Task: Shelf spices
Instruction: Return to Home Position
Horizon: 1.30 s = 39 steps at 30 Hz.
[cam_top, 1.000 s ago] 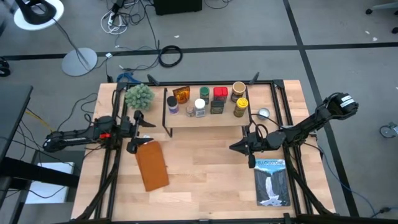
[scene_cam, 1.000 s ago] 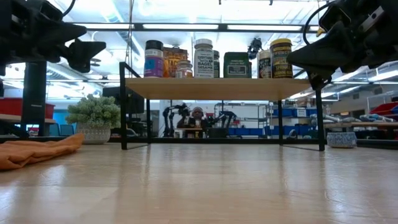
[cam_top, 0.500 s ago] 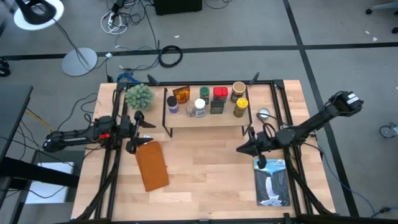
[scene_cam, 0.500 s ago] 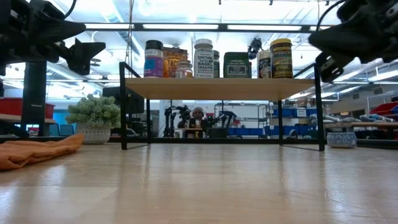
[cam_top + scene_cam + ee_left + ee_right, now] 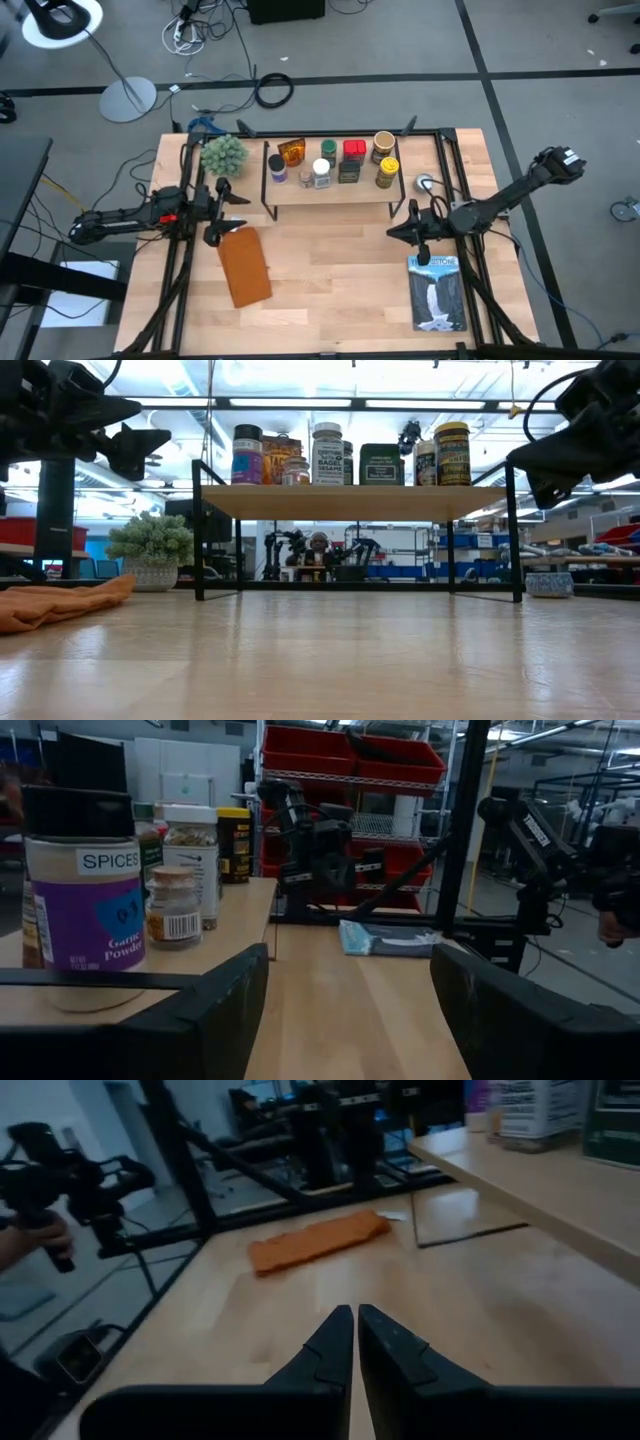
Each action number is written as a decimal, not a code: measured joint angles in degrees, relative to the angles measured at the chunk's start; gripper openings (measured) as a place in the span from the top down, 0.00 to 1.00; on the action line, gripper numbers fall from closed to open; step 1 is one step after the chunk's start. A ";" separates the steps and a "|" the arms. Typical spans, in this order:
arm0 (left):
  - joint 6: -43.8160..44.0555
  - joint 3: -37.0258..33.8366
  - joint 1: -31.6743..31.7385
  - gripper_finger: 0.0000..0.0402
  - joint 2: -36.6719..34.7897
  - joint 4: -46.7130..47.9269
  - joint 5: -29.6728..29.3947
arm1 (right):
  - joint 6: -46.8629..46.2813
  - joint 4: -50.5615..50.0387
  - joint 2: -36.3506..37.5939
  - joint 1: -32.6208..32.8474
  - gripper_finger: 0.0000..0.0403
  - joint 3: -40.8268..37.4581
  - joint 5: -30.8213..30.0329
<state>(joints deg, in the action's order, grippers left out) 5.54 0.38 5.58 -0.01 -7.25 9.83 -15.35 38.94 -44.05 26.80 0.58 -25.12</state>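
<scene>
- Farther right now, near book (image 5: 438,292): right gripper (image 5: 392,233), fingers (image 5: 330,1342) together.
- Unmoved by cloth (image 5: 244,265): left gripper (image 5: 236,212), fingers (image 5: 215,1010) apart.
- Readable from low view, not above: labels on spices (image 5: 327,455) atop shelf (image 5: 350,502).

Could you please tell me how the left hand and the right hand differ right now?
The left arm's dark two-finger hand is wide open; the right arm's dark hand is shut tight. The left hand sits by the folded orange-brown cloth, the right by the blue-and-white book. Both hold nothing.
</scene>
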 joint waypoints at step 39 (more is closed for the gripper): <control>3.72 -0.02 0.02 0.29 0.00 1.41 -4.18 | 5.09 -35.98 37.77 -10.94 0.94 0.00 9.13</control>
<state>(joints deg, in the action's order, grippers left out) 9.26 0.36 5.61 -0.01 -5.84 5.65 -10.26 2.96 -6.28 15.86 0.58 -15.99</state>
